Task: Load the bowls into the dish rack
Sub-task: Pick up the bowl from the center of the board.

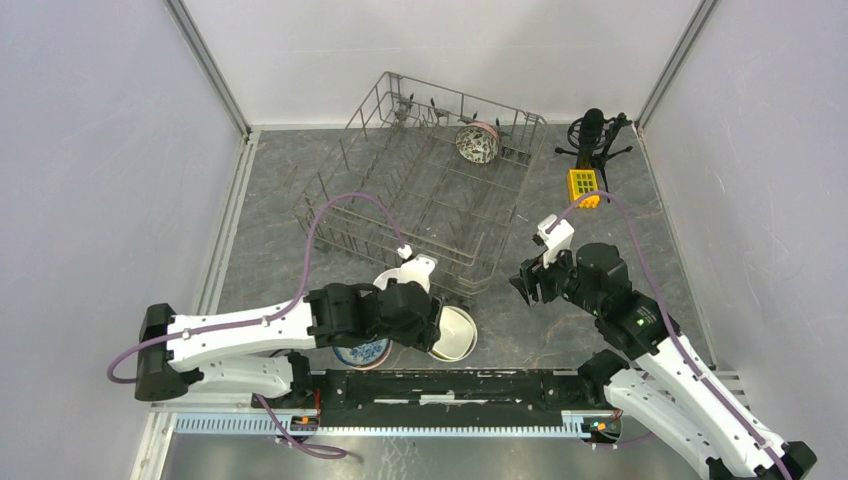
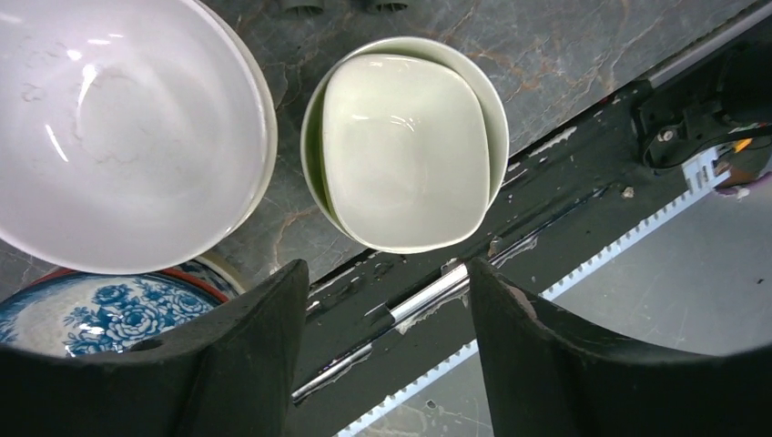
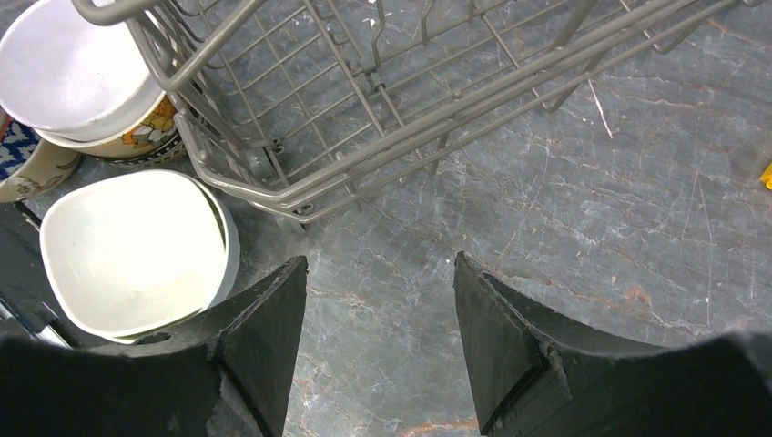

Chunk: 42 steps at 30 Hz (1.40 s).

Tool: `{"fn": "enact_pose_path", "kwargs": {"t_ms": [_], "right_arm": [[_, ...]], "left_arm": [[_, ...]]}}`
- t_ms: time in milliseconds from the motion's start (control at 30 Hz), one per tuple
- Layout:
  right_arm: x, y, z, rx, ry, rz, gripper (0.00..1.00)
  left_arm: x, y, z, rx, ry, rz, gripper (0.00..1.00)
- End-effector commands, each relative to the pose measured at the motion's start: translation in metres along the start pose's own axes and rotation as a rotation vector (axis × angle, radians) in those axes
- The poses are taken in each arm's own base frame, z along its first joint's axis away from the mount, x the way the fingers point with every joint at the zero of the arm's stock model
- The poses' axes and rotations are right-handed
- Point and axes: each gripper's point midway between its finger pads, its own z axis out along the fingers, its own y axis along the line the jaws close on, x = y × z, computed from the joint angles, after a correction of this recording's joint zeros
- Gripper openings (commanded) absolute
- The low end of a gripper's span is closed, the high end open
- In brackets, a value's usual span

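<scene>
- The left gripper [image 2: 384, 273] has its two dark fingers [image 2: 246, 355] spread apart, with nothing between them. It hangs over a black rail [image 2: 564, 182] at the bottom of the left wrist view.
- Just above the gripper, at top centre of that view, a squarish cream bowl [image 2: 405, 150] sits nested inside a pale green round bowl [image 2: 311, 155].
- A plain white bowl [image 2: 118, 127] fills the upper left of the view, and its edge overlaps a blue-and-white floral bowl [image 2: 100, 314] at lower left.
- All these bowls stand on the grey marbled table [image 2: 564, 55], outside the rack.
- The right gripper [image 3: 378, 264] is also spread and empty. It hovers above bare table at the bottom of the right wrist view.
- In the overhead view, the dish rack [image 1: 430, 200] stands at upper centre, and the right gripper is just to the right of its near corner.
- One speckled bowl [image 1: 477, 143] stands on edge in the rack's far right corner.
- A black microphone stand [image 1: 593, 130] and a yellow block [image 1: 582, 185] sit to the right of the rack.
</scene>
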Motion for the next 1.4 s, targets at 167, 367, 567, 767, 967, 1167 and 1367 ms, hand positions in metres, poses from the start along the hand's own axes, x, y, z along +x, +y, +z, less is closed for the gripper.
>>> {"fn": "enact_pose_path", "kwargs": {"t_ms": [167, 367, 567, 767, 967, 1167, 1367], "right_arm": [[-0.014, 0.006, -0.005, -0.023, -0.075, 0.000, 0.65], [-0.012, 0.006, -0.004, -0.026, -0.081, 0.004, 0.64], [-0.010, 0.007, -0.003, -0.034, -0.074, 0.005, 0.64], [-0.009, 0.008, -0.002, -0.040, -0.069, 0.007, 0.64], [-0.008, 0.008, -0.002, -0.040, -0.064, 0.004, 0.63], [-0.007, 0.008, 0.000, -0.041, -0.059, 0.008, 0.63], [-0.012, 0.009, -0.001, -0.046, -0.061, 0.011, 0.63]], "left_arm": [[-0.004, -0.006, 0.016, -0.073, -0.010, -0.072, 0.64], [0.005, -0.002, 0.029, -0.104, 0.009, -0.075, 0.57], [0.015, 0.007, 0.043, -0.143, 0.034, -0.070, 0.53], [0.023, 0.014, 0.057, -0.162, 0.062, -0.070, 0.47], [0.022, 0.019, 0.062, -0.170, 0.067, -0.073, 0.38], [0.021, 0.021, 0.063, -0.169, 0.070, -0.072, 0.25], [0.017, 0.019, 0.059, -0.159, 0.057, -0.071, 0.13]]}}
